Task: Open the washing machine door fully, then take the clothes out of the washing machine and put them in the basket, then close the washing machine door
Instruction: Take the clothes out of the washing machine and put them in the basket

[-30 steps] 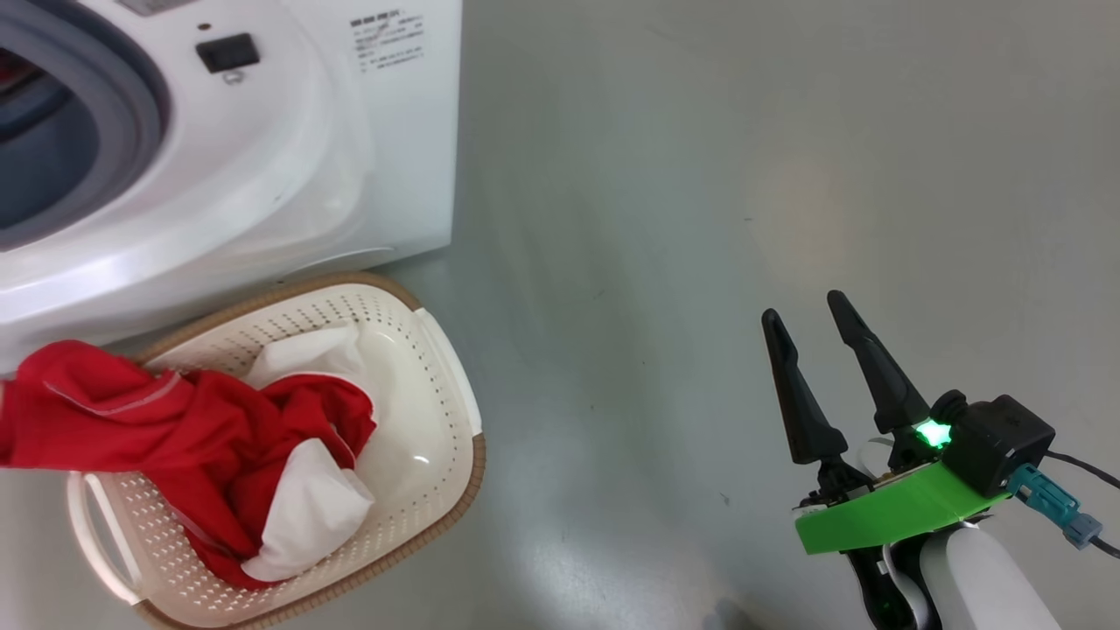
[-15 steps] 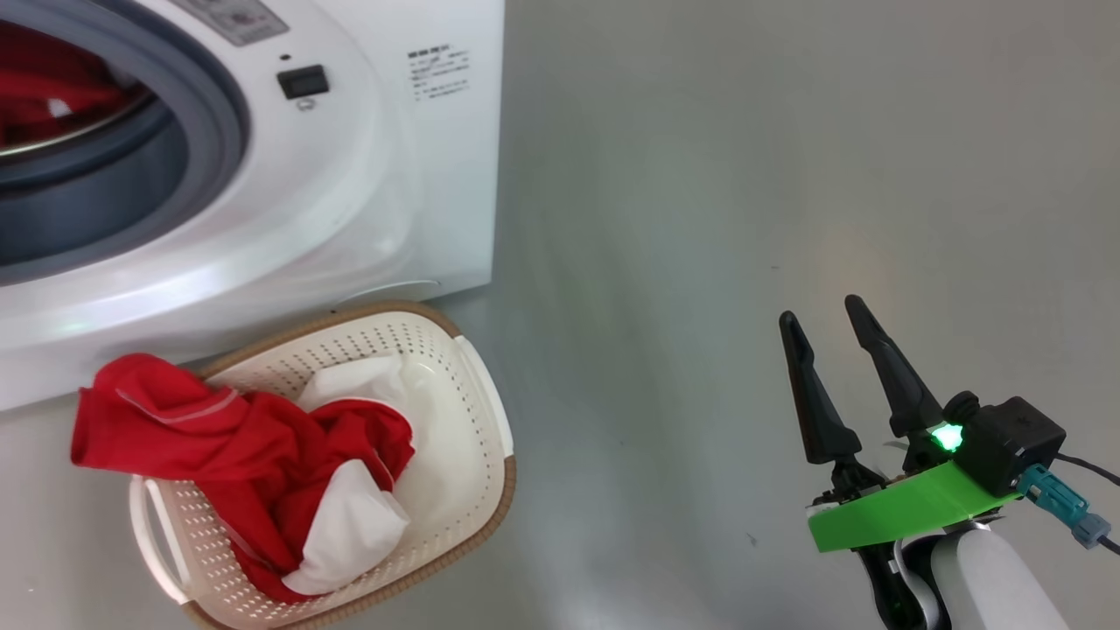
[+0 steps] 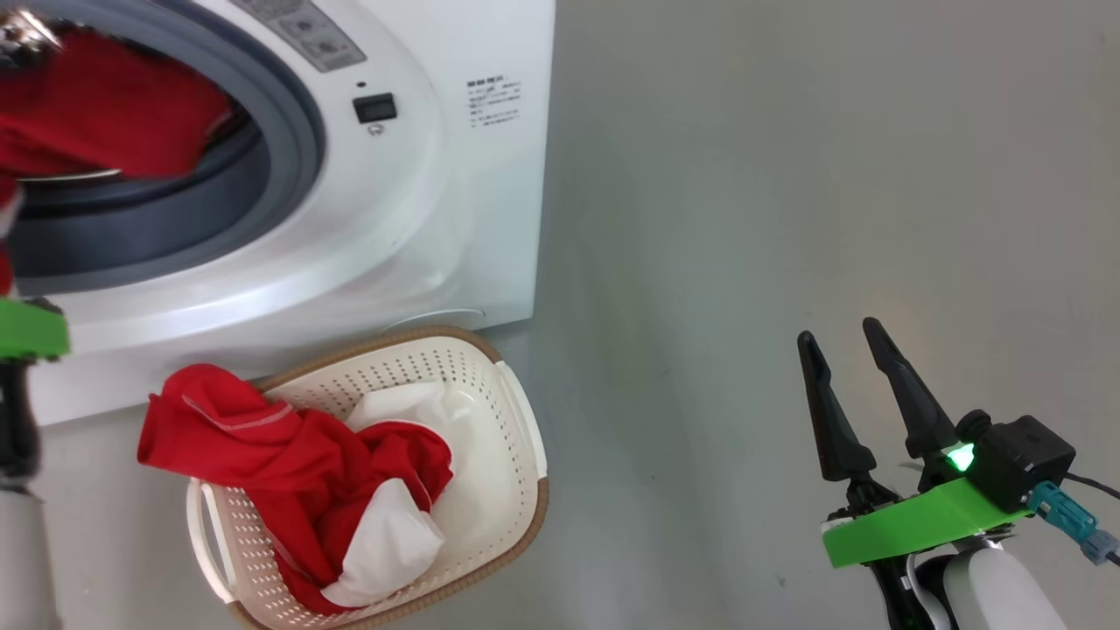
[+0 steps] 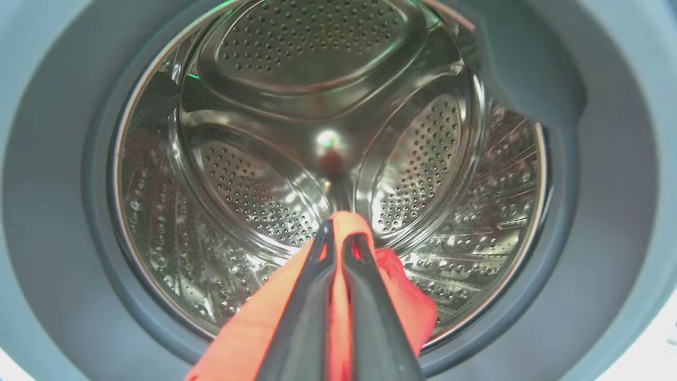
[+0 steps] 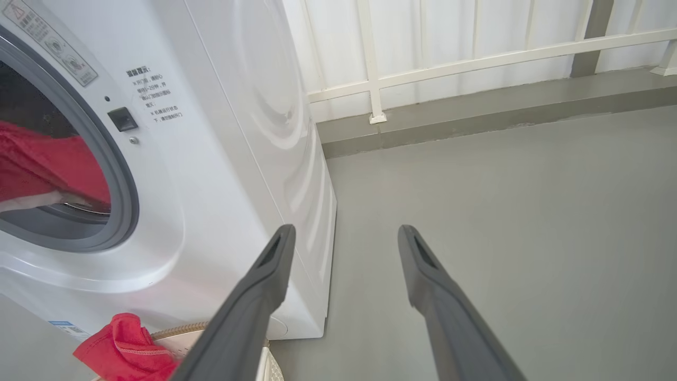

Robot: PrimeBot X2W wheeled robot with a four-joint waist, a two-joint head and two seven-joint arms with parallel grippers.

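While a soft red garment (image 4: 394, 299) is clamped by the left gripper (image 4: 341, 233) before the perforated steel drum (image 4: 254, 174), the right gripper (image 3: 836, 331) is held spread and empty.

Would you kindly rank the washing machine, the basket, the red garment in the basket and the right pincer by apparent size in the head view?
1. washing machine, partly cut off by the frame.
2. basket.
3. red garment, clearly smaller than the basket.
4. right pincer, smallest, though nearer the camera.

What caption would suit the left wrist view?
Left gripper shut on red clothes, facing the washing machine drum.
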